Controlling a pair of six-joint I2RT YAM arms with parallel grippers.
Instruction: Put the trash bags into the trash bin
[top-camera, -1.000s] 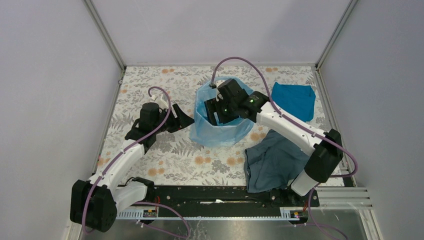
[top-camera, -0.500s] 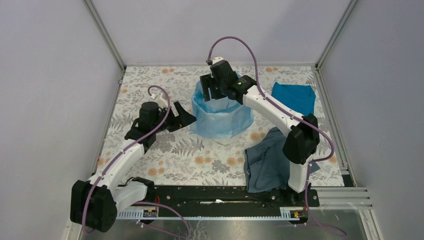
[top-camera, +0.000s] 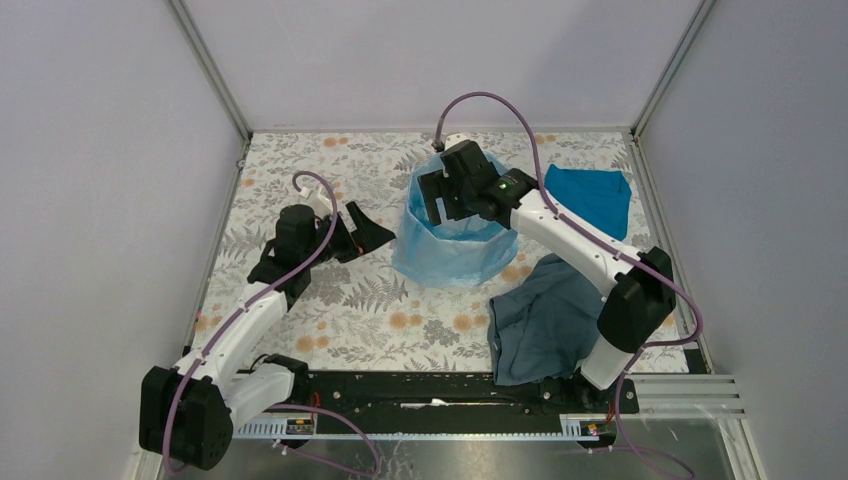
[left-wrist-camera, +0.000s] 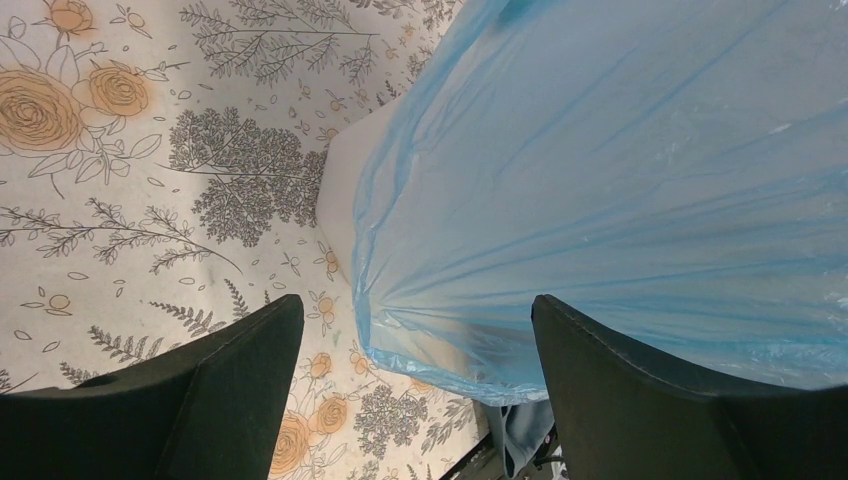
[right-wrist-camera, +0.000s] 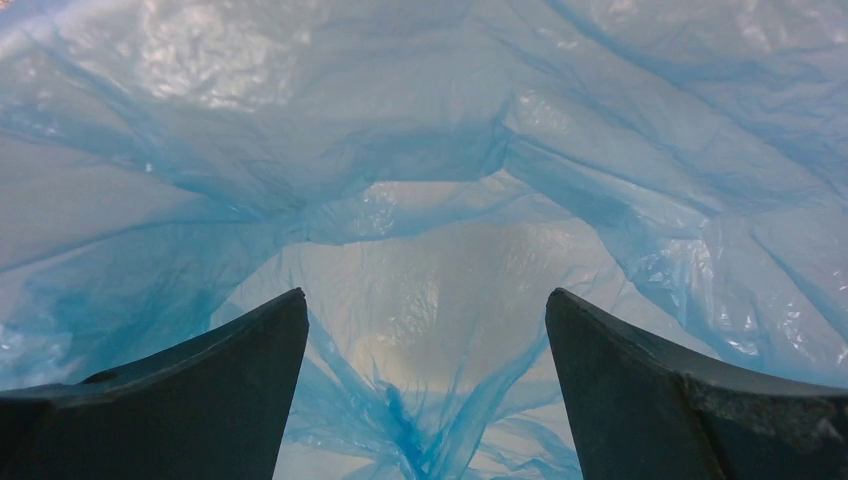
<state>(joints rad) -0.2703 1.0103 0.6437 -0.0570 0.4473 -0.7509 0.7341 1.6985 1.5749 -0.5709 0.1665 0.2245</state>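
We saw the thin blue trash bag draped over the white bin, which stood near the middle of the flowered desk; only a strip of the bin's wall showed under the bag's hem. The right claw hung over the bin's mouth with its fingers spread wide, wrinkled film below them and, as far as we could tell, touching neither. The left claw was also wide apart, empty, just beside the bag's left side. A teal cloth and a dark cloth lay to the right.
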